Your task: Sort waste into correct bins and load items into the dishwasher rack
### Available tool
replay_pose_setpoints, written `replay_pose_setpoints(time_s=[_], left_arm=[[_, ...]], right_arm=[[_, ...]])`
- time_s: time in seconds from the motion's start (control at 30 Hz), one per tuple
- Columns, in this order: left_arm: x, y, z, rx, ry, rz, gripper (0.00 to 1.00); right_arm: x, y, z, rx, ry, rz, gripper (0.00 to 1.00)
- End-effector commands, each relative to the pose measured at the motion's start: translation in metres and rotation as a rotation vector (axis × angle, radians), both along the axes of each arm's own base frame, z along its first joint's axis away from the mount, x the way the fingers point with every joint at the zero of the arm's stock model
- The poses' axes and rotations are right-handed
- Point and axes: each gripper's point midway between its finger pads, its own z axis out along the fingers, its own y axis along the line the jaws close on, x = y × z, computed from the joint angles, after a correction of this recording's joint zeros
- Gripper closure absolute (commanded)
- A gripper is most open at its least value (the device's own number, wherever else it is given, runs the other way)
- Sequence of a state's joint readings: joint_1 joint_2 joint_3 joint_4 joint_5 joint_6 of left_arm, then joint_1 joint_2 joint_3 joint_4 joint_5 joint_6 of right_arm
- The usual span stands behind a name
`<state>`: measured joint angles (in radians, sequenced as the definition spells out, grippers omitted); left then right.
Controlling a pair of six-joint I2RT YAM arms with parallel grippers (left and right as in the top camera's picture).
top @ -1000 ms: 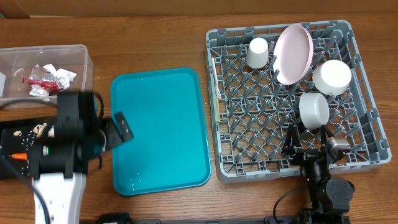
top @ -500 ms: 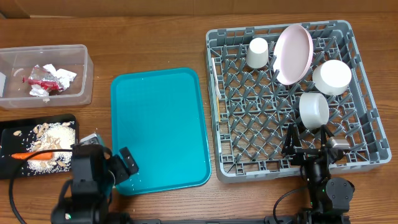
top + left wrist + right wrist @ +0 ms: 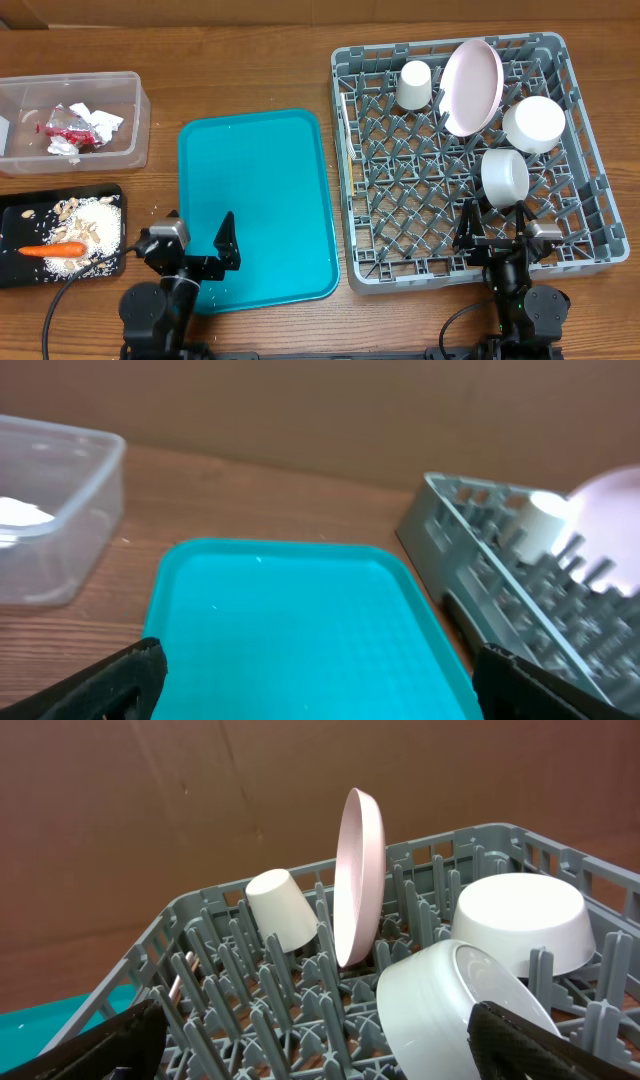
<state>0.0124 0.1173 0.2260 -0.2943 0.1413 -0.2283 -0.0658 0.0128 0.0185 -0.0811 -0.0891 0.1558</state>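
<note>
The clear tub (image 3: 125, 95) holds the red-and-silver wrapper (image 3: 62, 125) and white napkin (image 3: 103, 120). Beige scraps (image 3: 85, 222) and the orange carrot (image 3: 50, 250) lie in the black tray (image 3: 15, 215). The grey rack (image 3: 580, 120) carries the pink plate (image 3: 472, 85) on edge, a white cup (image 3: 413, 85) and two white bowls (image 3: 533, 123) (image 3: 505, 175). My left gripper (image 3: 190, 248) is open and empty over the teal tray's left edge. My right gripper (image 3: 497, 240) stands open and empty at the rack's front, just before the nearer bowl (image 3: 450, 1000).
The large teal tray (image 3: 255, 190) lies bare between the bins and the rack. Brown wooden tabletop (image 3: 250, 60) stretches behind everything. In the left wrist view the clear tub (image 3: 60, 500) is far left and the rack wall (image 3: 470, 550) is right.
My left arm has turned away from over the black tray, uncovering the carrot and scraps. The right arm has not moved.
</note>
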Motion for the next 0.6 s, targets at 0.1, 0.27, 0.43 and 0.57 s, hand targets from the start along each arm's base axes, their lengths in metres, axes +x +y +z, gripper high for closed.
replay_pose_setpoints(time_s=[0.1,0.27,0.43,0.57], left_arm=[[0.003,0.01,0.0,-0.002,-0.12,0.063,0.0],[0.01,0.01,-0.008,-0.015,-0.17,0.062,0.0],[0.011,0.013,-0.02,-0.004,-0.146,0.073,0.0],[0.011,0.017,-0.028,0.031,-0.117,0.086,0.0]], right_arm=[[0.0,-0.003,-0.002,-0.008,-0.004,-0.014,0.0],[0.0,-0.003,-0.002,-0.008,-0.004,-0.014,0.0],[0.0,-0.003,-0.002,-0.008,-0.004,-0.014,0.0],[0.0,-0.003,-0.002,-0.008,-0.004,-0.015,0.0]])
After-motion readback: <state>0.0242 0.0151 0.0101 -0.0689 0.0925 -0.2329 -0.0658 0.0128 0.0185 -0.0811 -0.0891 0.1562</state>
